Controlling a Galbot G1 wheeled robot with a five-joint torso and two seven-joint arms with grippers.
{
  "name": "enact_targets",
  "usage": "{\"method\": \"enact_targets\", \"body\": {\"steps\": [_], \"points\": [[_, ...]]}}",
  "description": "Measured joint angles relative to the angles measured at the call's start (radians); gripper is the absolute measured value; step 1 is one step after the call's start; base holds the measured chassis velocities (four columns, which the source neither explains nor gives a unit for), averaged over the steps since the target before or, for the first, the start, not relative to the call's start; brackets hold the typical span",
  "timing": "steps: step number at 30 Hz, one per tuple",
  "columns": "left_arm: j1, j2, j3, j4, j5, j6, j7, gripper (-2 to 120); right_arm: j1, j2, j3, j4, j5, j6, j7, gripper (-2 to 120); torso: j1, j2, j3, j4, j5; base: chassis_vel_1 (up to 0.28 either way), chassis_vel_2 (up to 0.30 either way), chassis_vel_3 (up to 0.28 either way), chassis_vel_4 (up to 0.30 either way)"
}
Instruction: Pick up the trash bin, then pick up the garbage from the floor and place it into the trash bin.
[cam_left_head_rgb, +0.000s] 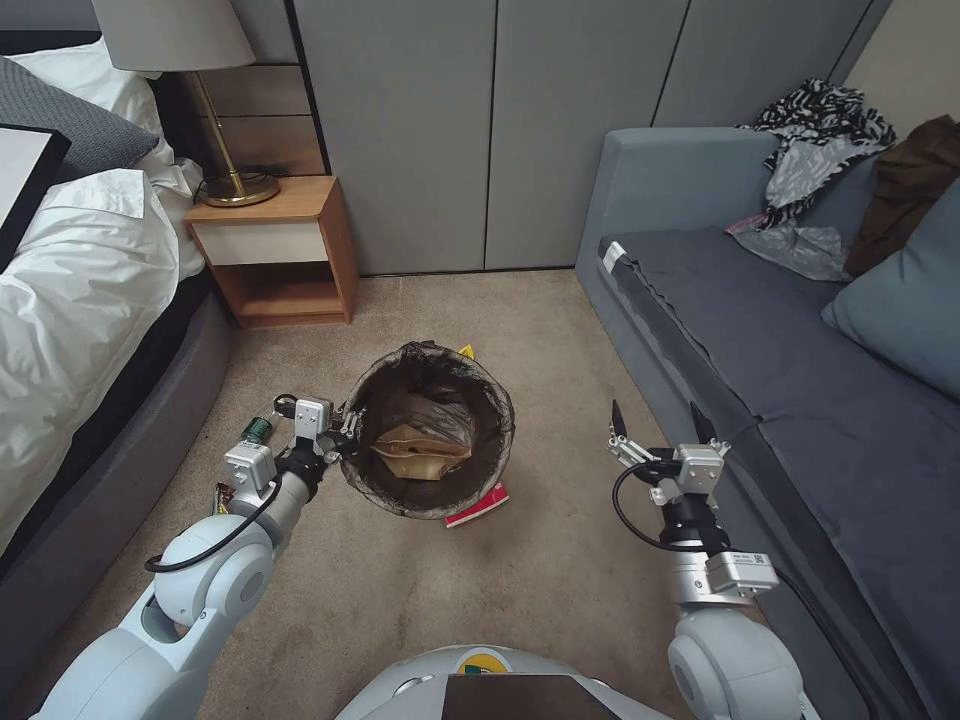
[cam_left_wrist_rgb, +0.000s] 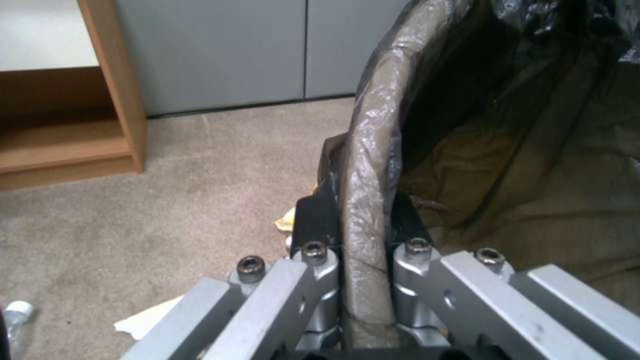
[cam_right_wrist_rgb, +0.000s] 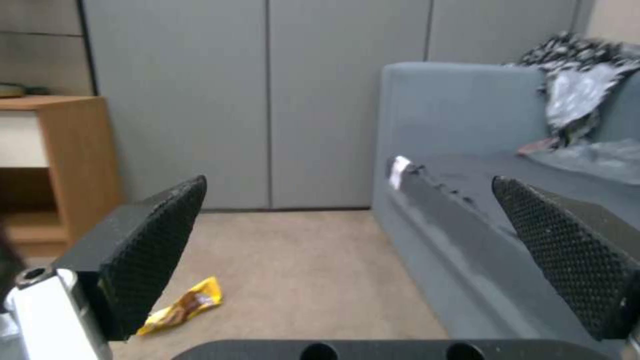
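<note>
The trash bin (cam_left_head_rgb: 497, 413), a round pail lined with a dark bag, is in the middle of the carpet with a tan paper bag (cam_left_head_rgb: 425, 450) inside it. My left gripper (cam_left_head_rgb: 348, 428) is shut on the bin's near-left rim; in the left wrist view the left gripper (cam_left_wrist_rgb: 363, 240) has one finger on each side of the bagged rim (cam_left_wrist_rgb: 373, 150). My right gripper (cam_left_head_rgb: 658, 420) hangs open and empty beside the sofa, to the right of the bin. A red-and-white snack packet (cam_left_head_rgb: 478, 505) lies at the bin's front edge. A yellow wrapper (cam_right_wrist_rgb: 183, 306) lies on the carpet beyond the right gripper (cam_right_wrist_rgb: 347, 190).
A green-labelled bottle (cam_left_head_rgb: 258, 428) lies by my left forearm near the bed (cam_left_head_rgb: 70, 300). A wooden nightstand (cam_left_head_rgb: 280, 250) stands at the back left, grey cabinet doors (cam_left_head_rgb: 480, 130) behind, a grey sofa (cam_left_head_rgb: 800, 380) along the right. White paper (cam_left_wrist_rgb: 150, 315) lies on the carpet.
</note>
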Motion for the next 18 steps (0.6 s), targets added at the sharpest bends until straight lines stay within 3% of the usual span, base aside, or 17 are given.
{"method": "enact_targets", "body": {"steps": [13,18], "points": [[0.004,0.005,-0.005,0.0,-0.001,-0.001,0.0,4,0.006,-0.033,-0.013,-0.015,0.04,-0.002,-0.035,100,0.0,0.0,0.0,0.0,0.0,0.0,0.0,0.0,0.0],[0.005,0.008,-0.009,0.0,-0.002,-0.001,-0.001,4,0.025,-0.088,-0.023,-0.044,0.067,-0.005,-0.063,100,0.0,0.0,0.0,-0.0001,0.0001,0.0,0.0,0.0,0.0]]}}
